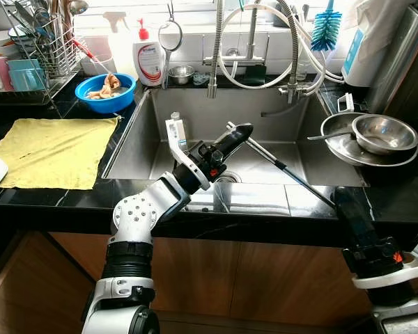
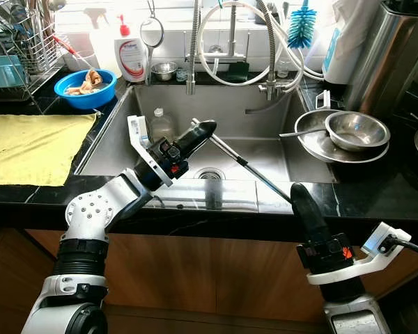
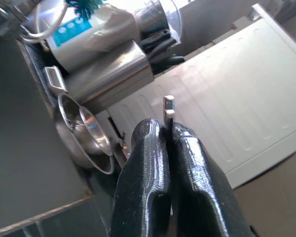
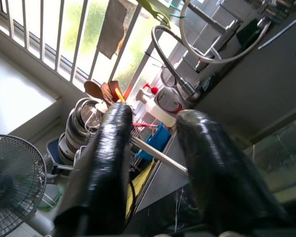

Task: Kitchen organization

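Left gripper (image 1: 245,130): over the sink (image 1: 265,111), fingers pinched on the far end of a long metal rod (image 1: 279,165).
Right gripper (image 2: 297,191): spread wide at the rod's near end on the counter edge (image 2: 223,202).

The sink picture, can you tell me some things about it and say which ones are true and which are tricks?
1. The left claw is shut on a long thin rod over the sink. True.
2. The right claw is squeezing the rod tight. False: its fingers are open, with the rod running between them.
3. A yellow cloth lies flat on the black counter left of the sink. True.
4. The blue bowl sits inside the sink. False: it stands on the counter by the sink's back left corner.
5. A metal bowl rests in a metal pan to the right of the sink. True.
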You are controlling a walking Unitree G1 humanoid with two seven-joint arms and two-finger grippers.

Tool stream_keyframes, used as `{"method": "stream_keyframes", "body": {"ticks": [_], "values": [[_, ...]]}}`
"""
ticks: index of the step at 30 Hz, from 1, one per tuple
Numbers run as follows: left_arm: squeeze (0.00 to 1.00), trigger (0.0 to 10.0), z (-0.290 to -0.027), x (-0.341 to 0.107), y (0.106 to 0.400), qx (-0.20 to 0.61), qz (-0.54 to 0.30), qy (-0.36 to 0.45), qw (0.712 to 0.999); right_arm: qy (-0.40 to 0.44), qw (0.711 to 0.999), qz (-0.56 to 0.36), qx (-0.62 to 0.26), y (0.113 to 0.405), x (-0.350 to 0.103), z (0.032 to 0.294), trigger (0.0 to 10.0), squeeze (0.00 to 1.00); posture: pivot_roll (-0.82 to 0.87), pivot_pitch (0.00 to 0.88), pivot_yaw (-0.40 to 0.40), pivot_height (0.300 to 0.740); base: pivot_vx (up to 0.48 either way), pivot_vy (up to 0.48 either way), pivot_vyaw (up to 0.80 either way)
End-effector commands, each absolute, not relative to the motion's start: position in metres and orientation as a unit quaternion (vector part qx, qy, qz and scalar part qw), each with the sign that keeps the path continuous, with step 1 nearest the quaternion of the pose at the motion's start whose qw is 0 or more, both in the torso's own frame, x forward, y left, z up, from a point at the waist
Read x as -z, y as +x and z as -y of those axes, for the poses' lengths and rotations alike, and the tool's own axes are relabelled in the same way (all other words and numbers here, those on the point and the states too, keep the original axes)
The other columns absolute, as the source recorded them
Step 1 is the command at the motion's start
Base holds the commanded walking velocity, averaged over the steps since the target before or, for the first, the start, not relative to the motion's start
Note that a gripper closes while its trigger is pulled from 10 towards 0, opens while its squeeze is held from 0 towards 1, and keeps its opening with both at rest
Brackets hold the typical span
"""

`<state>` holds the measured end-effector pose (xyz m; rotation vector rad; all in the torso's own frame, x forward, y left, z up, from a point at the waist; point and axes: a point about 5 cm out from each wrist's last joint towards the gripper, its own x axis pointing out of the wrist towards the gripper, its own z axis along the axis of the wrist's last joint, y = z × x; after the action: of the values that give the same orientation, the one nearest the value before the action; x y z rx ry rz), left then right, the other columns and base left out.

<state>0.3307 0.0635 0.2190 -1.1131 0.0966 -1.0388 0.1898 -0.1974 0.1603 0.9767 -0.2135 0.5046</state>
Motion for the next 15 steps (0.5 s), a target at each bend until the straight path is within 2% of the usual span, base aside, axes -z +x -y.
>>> {"method": "stream_keyframes", "body": {"ticks": [1, 6, 12, 14, 15], "values": [[0.00, 0.0, -0.069, -0.224, 0.338, 0.451, -0.032, -0.500, 0.739, 0.451, 0.860, 0.091, -0.218, 0.193, -0.156, 0.199, 10.0, 0.00, -0.02, 0.000, 0.045, 0.740, 0.000, 0.000, 0.00], [0.00, 0.0, -0.082, -0.232, 0.348, 0.418, 0.000, -0.528, 0.739, 0.453, 0.861, 0.089, -0.212, 0.192, -0.153, 0.200, 10.0, 0.00, -0.02, 0.000, 0.048, 0.740, 0.000, 0.000, 0.00], [0.00, 0.0, -0.103, -0.240, 0.365, 0.334, 0.045, -0.577, 0.744, 0.451, 0.865, 0.088, -0.204, 0.189, -0.151, 0.202, 10.0, 0.00, -0.03, 0.000, 0.049, 0.740, 0.000, 0.000, 0.00], [0.00, 10.0, -0.113, -0.239, 0.373, 0.281, 0.057, -0.581, 0.761, 0.450, 0.865, 0.088, -0.204, 0.189, -0.151, 0.202, 10.0, 0.00, -0.03, 0.000, 0.049, 0.740, 0.000, 0.000, 0.00], [0.00, 10.0, -0.116, -0.238, 0.375, 0.265, 0.061, -0.581, 0.768, 0.449, 0.866, 0.088, -0.204, 0.188, -0.151, 0.202, 10.0, 0.00, -0.03, 0.000, 0.049, 0.740, 0.000, 0.000, 0.00]]}}
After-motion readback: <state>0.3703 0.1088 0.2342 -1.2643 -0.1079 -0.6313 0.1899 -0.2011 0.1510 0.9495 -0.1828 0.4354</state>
